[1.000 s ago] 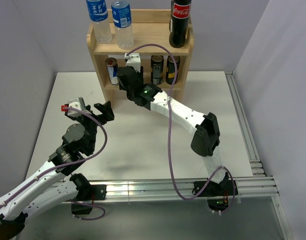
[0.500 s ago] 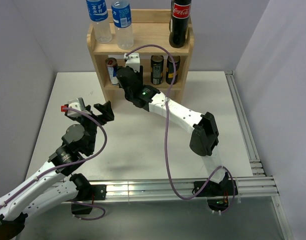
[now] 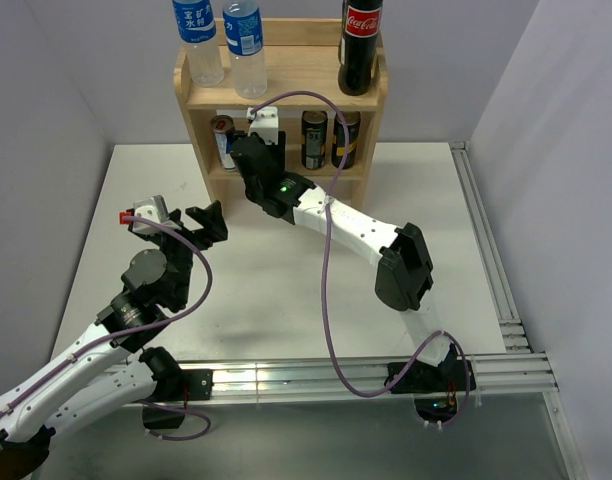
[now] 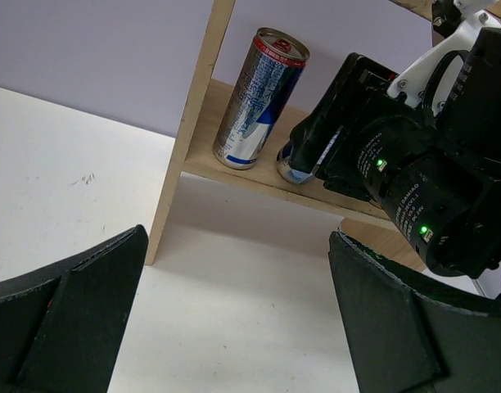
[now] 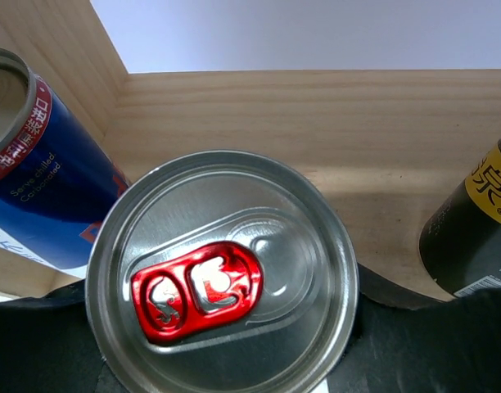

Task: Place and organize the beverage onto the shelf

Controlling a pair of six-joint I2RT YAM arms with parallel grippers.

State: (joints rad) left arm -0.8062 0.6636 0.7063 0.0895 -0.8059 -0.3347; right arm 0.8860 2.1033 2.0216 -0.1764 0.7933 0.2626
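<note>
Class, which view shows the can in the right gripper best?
Right wrist: the can fills the frame, with its lid and red tab clear. Left wrist shows only its lower end, from the side. In the top view it is hidden.

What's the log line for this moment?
right fingers: shut on can | can: in shelf lower tier, beside blue can | left fingers: open, empty
</note>
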